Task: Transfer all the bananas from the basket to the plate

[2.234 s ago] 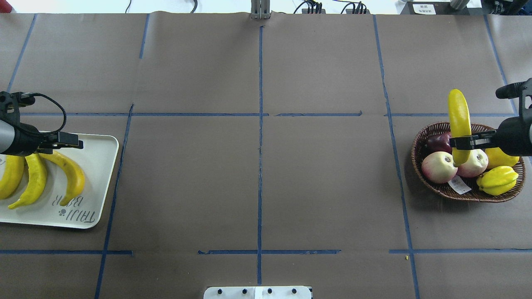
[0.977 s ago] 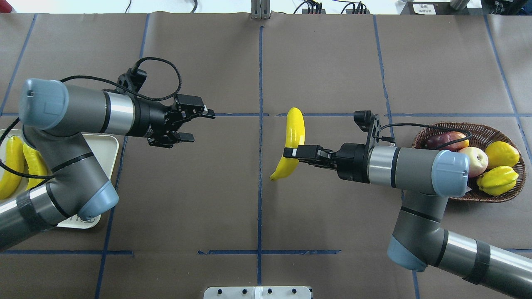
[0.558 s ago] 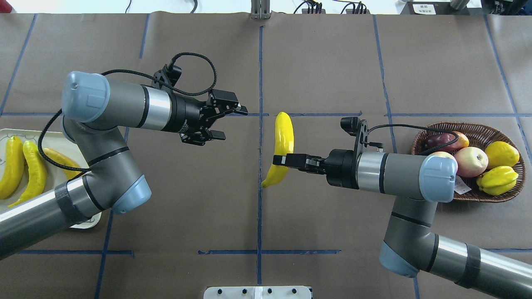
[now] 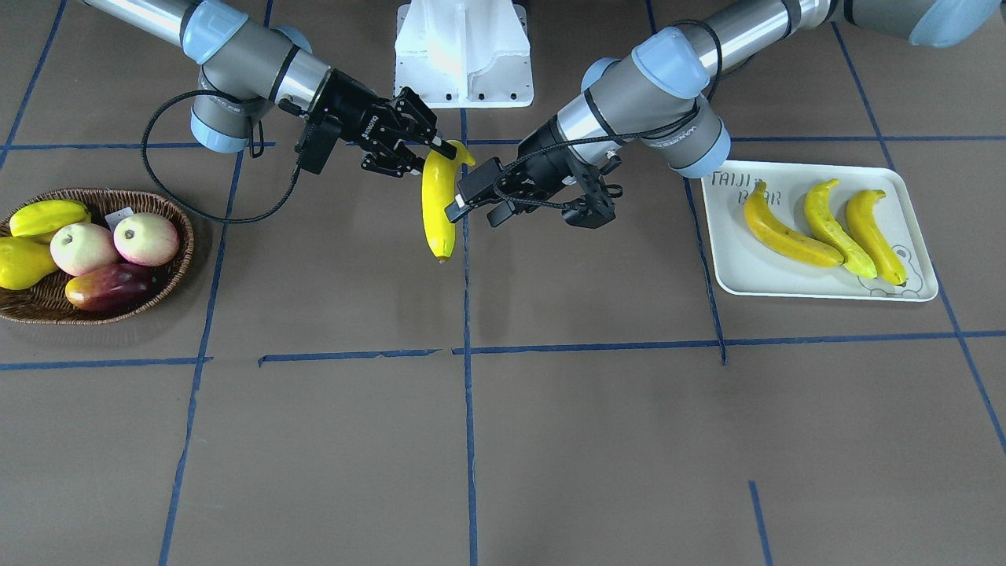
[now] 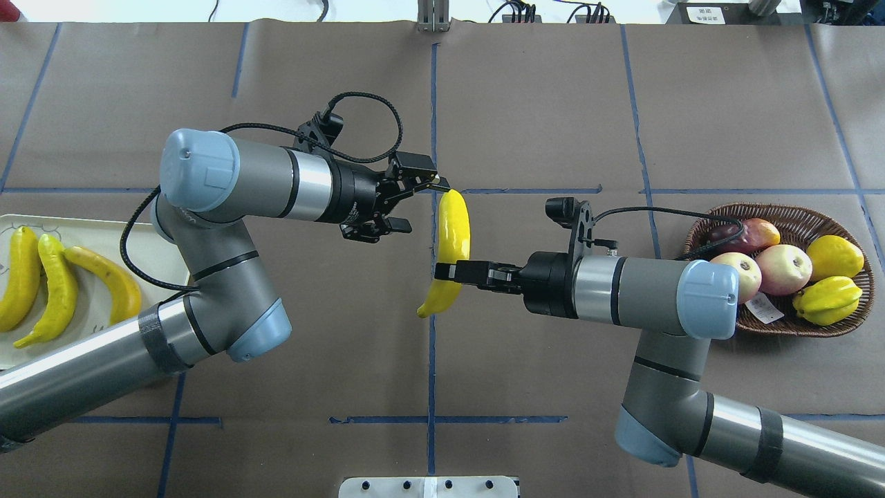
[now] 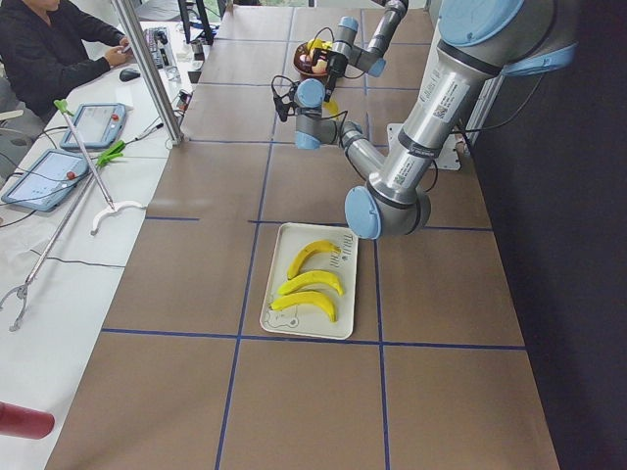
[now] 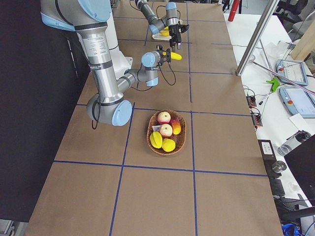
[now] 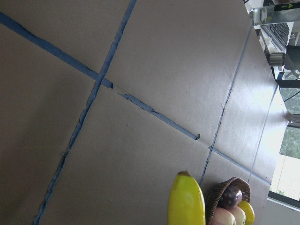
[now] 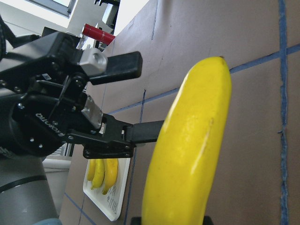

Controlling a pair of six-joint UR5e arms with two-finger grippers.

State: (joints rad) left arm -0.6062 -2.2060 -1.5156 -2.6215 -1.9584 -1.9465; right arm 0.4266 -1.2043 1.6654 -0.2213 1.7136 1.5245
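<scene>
My right gripper (image 5: 453,271) is shut on a yellow banana (image 5: 451,232) and holds it above the table's middle, away from the wicker basket (image 5: 852,317) at the right. It also shows in the front view (image 4: 437,208). My left gripper (image 5: 425,205) is open, with its jaws close beside the banana's far end; the right wrist view (image 9: 150,96) shows one finger next to the banana (image 9: 187,154). Three bananas (image 5: 55,290) lie on the white plate (image 5: 104,232) at the left. No banana shows in the basket.
The basket (image 4: 94,314) holds two pink-white apples (image 5: 781,268), stubby yellow fruits (image 5: 826,299) and a dark red fruit (image 5: 743,234). My left arm's elbow (image 5: 200,263) hangs over the plate's right edge. The robot base (image 4: 464,55) stands at the near edge.
My right arm has carried the banana from the basket leftward to the table's middle. My left arm has swung from the plate to the banana's far end, gripper open throughout.
</scene>
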